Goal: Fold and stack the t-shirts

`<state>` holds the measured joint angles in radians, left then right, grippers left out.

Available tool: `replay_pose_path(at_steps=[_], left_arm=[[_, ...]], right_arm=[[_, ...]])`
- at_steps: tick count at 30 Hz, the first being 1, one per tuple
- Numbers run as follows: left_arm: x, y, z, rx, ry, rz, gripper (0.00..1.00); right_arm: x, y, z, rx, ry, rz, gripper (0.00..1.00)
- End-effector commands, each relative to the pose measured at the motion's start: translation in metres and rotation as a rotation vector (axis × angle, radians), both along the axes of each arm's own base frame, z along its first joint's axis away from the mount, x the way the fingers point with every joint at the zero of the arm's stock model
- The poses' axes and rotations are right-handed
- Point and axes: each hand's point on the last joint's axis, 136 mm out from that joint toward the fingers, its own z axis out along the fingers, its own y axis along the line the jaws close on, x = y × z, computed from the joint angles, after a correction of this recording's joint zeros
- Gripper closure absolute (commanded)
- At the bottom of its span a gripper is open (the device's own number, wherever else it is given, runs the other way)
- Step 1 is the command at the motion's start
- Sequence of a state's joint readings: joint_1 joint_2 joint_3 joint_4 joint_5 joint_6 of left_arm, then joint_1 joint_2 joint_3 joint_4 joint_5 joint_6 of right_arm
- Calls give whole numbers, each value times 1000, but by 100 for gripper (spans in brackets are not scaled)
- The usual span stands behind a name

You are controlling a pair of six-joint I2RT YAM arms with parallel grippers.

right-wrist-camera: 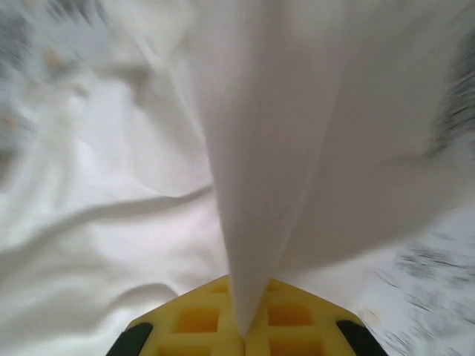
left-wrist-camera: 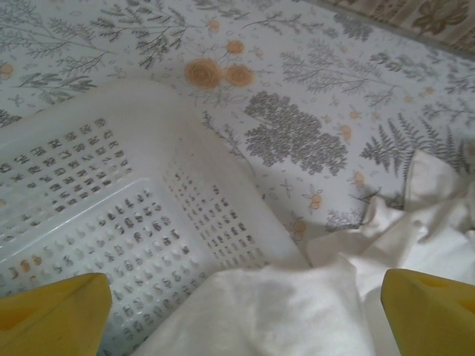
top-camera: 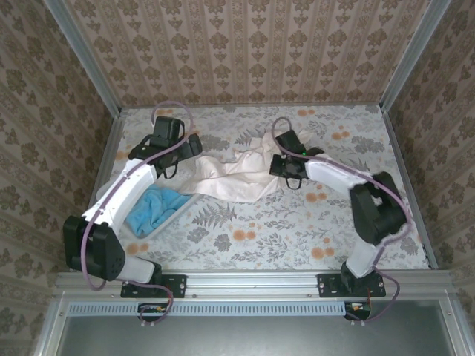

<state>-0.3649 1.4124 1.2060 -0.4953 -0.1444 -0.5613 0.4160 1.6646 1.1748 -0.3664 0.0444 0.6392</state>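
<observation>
1. The right fingers [right-wrist-camera: 215, 320] are clamped on a pinch of the cream-white shirt [top-camera: 231, 178]. The shirt lies crumpled on the worktop [top-camera: 297, 222] just beside the basket [left-wrist-camera: 89, 185], with one edge draped over the basket's rim.
2. The step in hand looks like pulling this shirt clear of the basket to spread it flat. A low, steady draw away from the basket should slide the cloth off the rim without dragging the basket along.
3. The left fingers [left-wrist-camera: 52, 311] are spread wide and hold nothing, hovering over the basket's corner where the cloth overlaps. Taking that edge would let both arms stretch the shirt.
4. The sky-blue shirt [top-camera: 154, 209] lies bunched inside the basket.
</observation>
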Motion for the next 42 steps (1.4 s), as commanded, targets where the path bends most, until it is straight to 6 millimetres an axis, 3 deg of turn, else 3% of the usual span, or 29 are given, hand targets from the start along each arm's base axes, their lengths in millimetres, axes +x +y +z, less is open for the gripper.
replay_pose_path(at_steps=[1, 5, 10, 15, 18, 22, 23, 27, 29, 35, 42], left_arm=[[4, -11, 2, -55, -14, -17, 5], [11, -18, -6, -62, 2, -37, 5], [19, -34, -32, 3, 88, -72, 9], [24, -45, -59, 66, 160, -91, 10], [27, -53, -68, 83, 183, -107, 15], [33, -47, -84, 143, 223, -83, 26], [29, -56, -88, 165, 229, -104, 28], [35, -46, -97, 201, 243, -77, 45], [45, -27, -96, 206, 240, -38, 53], [73, 17, -84, 229, 207, 62, 81], [120, 93, -68, 139, 160, 310, 89]], right_arm=[[-9, -59, 117, 9, -286, -146, 100], [-35, -118, 174, -44, -435, -291, 100], [-66, -168, 196, -53, -515, -436, 100], [-102, -197, 227, -24, -657, -560, 100], [-107, -192, 239, 36, -724, -541, 100], [-82, -159, 207, 136, -604, -407, 100], [-75, -150, 193, 170, -569, -376, 100], [-63, -125, 137, 239, -431, -309, 100], [-62, -117, 116, 236, -380, -285, 100], [-62, -100, 91, 235, -343, -240, 100], [-60, -87, 76, 227, -319, -201, 100]])
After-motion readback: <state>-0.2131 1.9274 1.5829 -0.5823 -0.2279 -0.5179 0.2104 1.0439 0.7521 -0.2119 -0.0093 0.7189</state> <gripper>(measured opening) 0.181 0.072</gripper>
